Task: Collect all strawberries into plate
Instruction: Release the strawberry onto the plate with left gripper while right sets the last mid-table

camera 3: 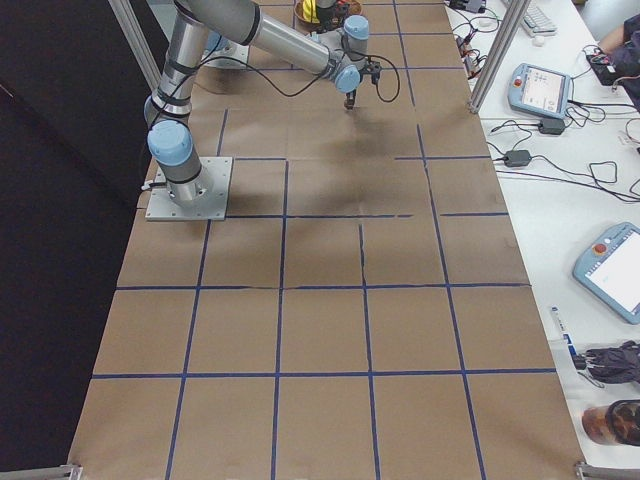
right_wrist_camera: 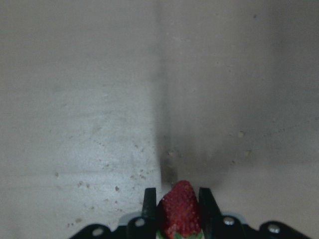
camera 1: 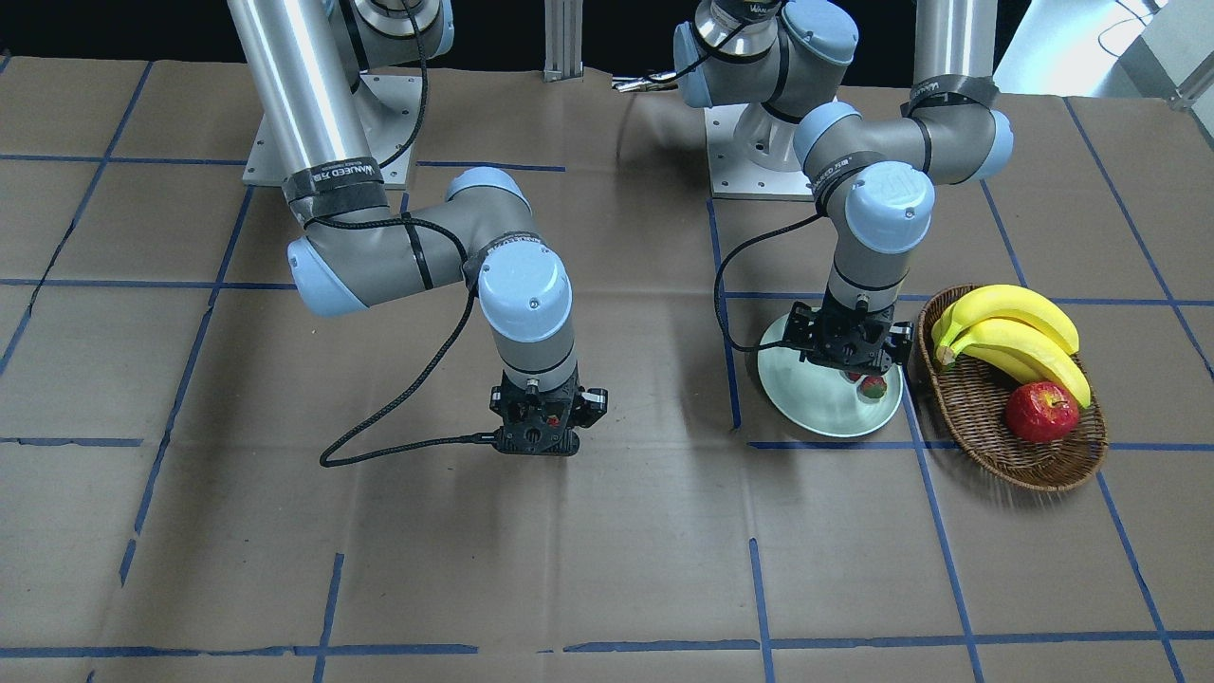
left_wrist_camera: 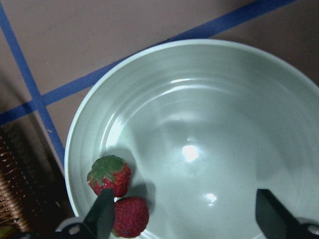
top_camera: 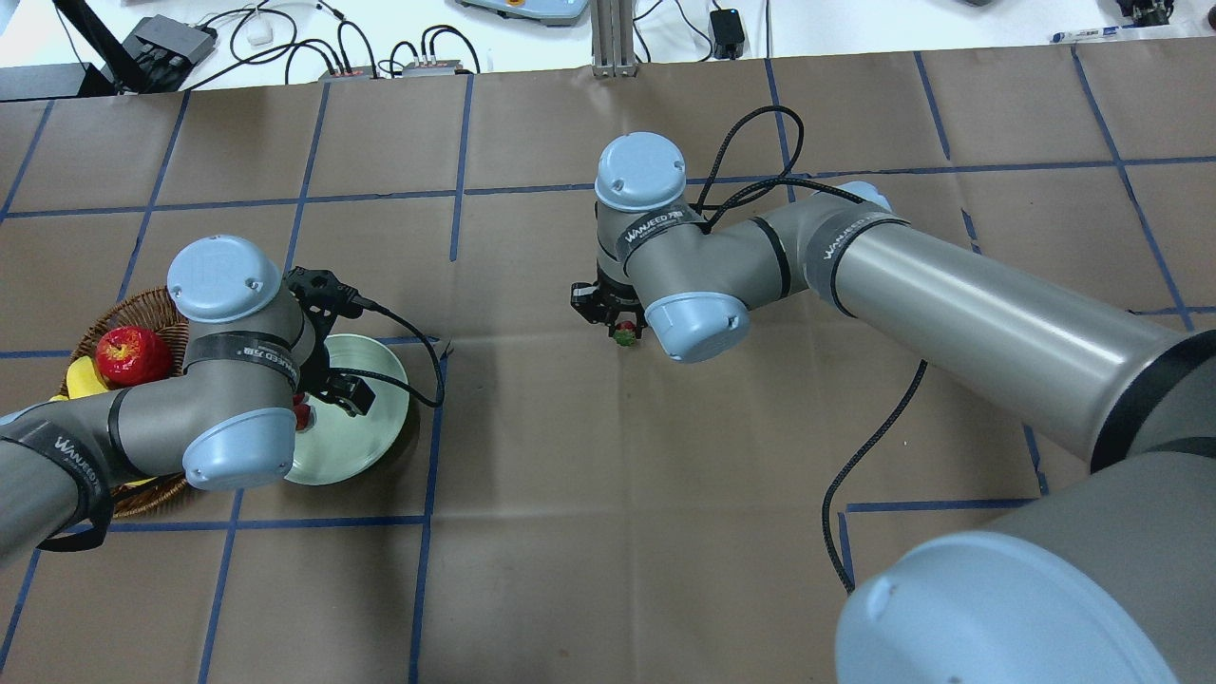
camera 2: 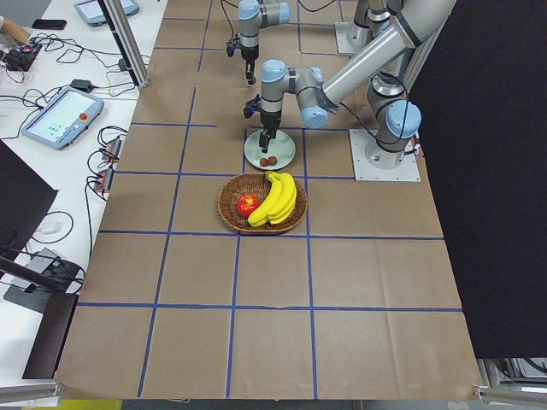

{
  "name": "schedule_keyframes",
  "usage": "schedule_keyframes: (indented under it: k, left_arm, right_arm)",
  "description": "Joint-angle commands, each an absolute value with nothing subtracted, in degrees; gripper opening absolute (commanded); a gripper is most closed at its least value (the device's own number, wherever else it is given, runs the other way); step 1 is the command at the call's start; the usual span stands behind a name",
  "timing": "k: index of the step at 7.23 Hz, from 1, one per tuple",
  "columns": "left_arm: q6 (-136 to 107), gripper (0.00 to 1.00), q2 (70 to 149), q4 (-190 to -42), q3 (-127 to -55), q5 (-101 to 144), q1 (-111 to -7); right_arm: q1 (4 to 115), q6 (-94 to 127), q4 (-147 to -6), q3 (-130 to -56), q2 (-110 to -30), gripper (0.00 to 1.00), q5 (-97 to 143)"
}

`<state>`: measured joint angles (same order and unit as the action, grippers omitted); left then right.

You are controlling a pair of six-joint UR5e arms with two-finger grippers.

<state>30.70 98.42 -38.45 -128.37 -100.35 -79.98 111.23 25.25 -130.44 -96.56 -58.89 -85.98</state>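
Over mid counter (top_camera: pixel 570 475), right pincer (right_wrist_camera: pixel 177 196) clamps the last strawberry (right_wrist_camera: pixel 179 211), well apart from the plate (left_wrist_camera: pixel 209 99). Left pincer (left_wrist_camera: pixel 187 211) hangs wide open over plate, two strawberries (left_wrist_camera: pixel 110 175) in it. I'd pull left clear, carry high, release low over bare glaze.

We see the grey, blue-capped left arm (top_camera: pixel 142 427) bent at the elbow, wrist vertical, its black two-finger left gripper (left_wrist_camera: pixel 188 218) pointing down, fingers spread wide; the right arm (top_camera: pixel 950 304) likewise points its right gripper (right_wrist_camera: pixel 177 213) down, fingers clamped on a small red strawberry (right_wrist_camera: pixel 178 198).
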Motion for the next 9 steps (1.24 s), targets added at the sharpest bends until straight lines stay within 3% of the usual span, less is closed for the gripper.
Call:
schedule_keyframes:
  k: [1, 2, 5, 9]
  left_arm:
    - [30.0, 0.99, 96.5, -38.6, -128.1, -97.9, -81.0]
    - [29.4, 0.99, 96.7, -38.5, -127.7, -93.6, -81.1]
    - [20.4, 0.99, 97.6, -39.1, -123.6, -92.3, -87.2]
    - [-4.9, 0.99, 104.3, -42.9, -114.1, -87.5, -98.7]
  right_arm:
    - [111.4, 25.4, -131.1, -96.5, -58.0, 0.47, -85.3]
    - [110.9, 25.3, -130.9, -95.2, -57.9, 0.99, -85.3]
    - [105.6, 19.6, -113.7, -86.3, -63.3, 1.00, -84.0]
    - [94.7, 7.8, -88.5, -86.0, -81.9, 1.00, -86.4]
